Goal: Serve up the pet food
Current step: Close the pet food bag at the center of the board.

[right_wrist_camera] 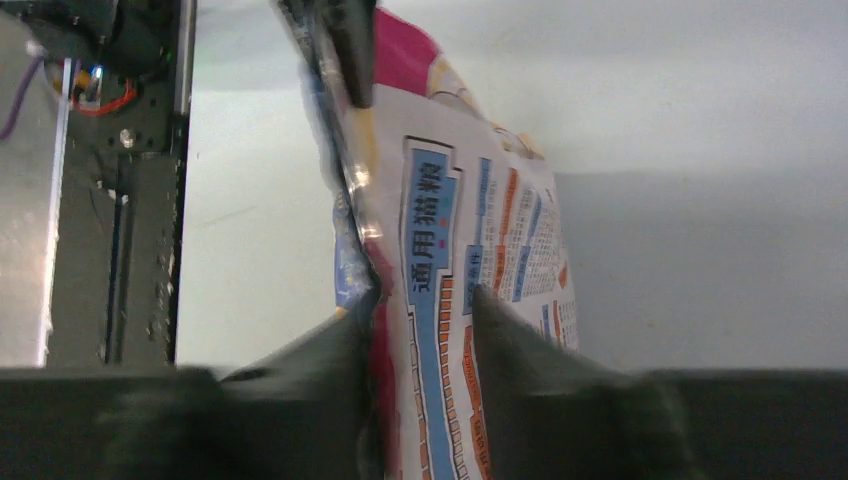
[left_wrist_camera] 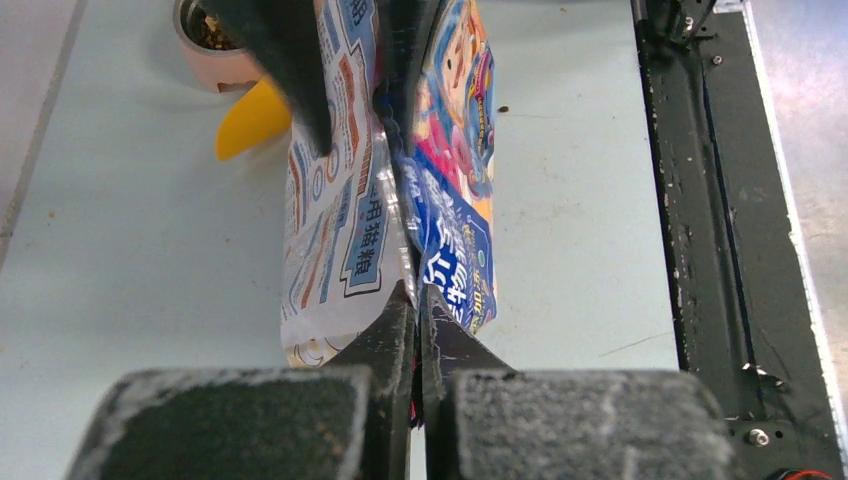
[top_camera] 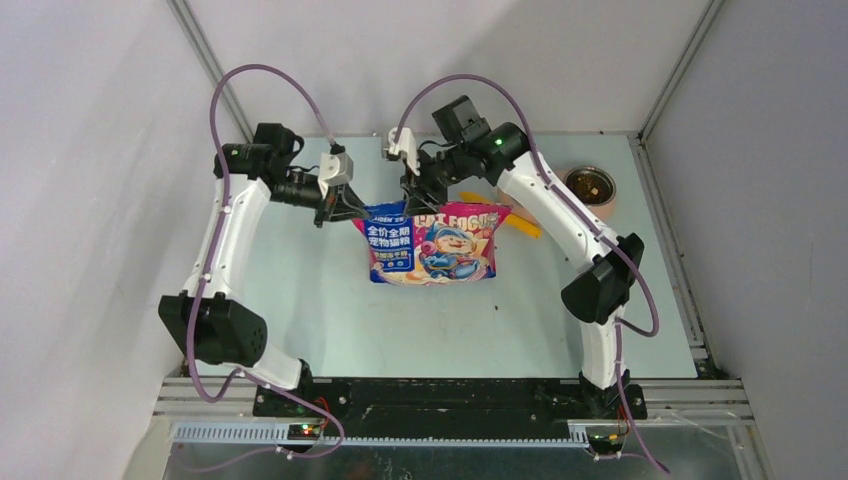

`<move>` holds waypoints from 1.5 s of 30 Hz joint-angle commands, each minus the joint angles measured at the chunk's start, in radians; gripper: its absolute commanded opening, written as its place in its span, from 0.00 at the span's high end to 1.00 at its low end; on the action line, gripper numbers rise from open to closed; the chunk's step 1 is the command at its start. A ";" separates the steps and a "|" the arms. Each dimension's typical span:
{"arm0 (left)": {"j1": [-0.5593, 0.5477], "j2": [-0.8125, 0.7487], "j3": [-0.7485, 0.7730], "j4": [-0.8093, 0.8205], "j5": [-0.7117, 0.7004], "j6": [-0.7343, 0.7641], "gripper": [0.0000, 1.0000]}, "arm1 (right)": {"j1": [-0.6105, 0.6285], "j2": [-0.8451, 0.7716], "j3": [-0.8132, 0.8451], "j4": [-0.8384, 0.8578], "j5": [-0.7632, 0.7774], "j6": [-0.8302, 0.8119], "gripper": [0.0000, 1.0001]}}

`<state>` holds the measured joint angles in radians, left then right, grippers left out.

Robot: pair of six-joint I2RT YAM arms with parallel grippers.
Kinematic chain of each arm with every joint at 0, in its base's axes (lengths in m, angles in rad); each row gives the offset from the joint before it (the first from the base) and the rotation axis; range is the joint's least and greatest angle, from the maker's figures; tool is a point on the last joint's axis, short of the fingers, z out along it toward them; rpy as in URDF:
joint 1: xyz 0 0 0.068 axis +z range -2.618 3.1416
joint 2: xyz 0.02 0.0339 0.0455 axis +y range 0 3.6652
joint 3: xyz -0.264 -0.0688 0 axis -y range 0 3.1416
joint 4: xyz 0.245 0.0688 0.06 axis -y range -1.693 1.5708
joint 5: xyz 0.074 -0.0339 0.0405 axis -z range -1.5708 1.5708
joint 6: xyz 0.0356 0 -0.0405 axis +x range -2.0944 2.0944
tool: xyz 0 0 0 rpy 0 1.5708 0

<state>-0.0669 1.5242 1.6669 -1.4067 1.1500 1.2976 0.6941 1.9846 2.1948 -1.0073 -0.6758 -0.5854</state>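
- You are seeing the pet food [top_camera: 590, 184], small dark brown dry kibble pellets, sitting as a loose heap inside the round metal bowl [top_camera: 612, 196] with the pink outer wall. That is at the far right of the table, well apart from both grippers.
- The left wrist view is showing the same kibble [left_wrist_camera: 203, 22] in the bowl [left_wrist_camera: 215, 68] at the top left corner.
- The yellow plastic scoop [top_camera: 525, 227] is lying flat between the bowl and the bag. It is just beside the bag's right edge, and part of it is hiding behind the bag.
- The glossy pink-and-blue cartoon-printed bag [top_camera: 432, 243] is held up over mid-table with its printed front facing the top camera. You cannot tell whether its bottom is touching the table.
- Your left gripper [left_wrist_camera: 418, 325] is pressing its fingers together and pinching the bag's top left corner seam.
- Your right gripper [right_wrist_camera: 415, 330] is straddling the bag's top edge further right, one finger on each side of the film. The fingers [right_wrist_camera: 510, 335] are standing apart, and you cannot tell whether they are actually clamping.
- The pale blue-green table [top_camera: 300, 290] is carrying all of this, with both arms reaching in from the near edge.
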 commanded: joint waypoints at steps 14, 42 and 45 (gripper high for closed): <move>-0.001 -0.119 0.024 -0.090 0.085 -0.111 1.00 | -0.006 -0.039 0.069 -0.087 -0.235 0.050 0.72; -0.024 -0.318 -0.246 0.341 -0.006 -0.435 0.60 | 0.104 0.039 0.090 -0.012 -0.102 0.045 0.56; -0.026 -0.322 -0.258 0.351 -0.011 -0.439 0.60 | 0.116 0.049 0.093 0.005 -0.071 0.048 0.55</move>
<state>-0.0834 1.2293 1.4239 -1.0840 1.1309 0.8814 0.7876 2.0140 2.2532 -1.0367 -0.7971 -0.5320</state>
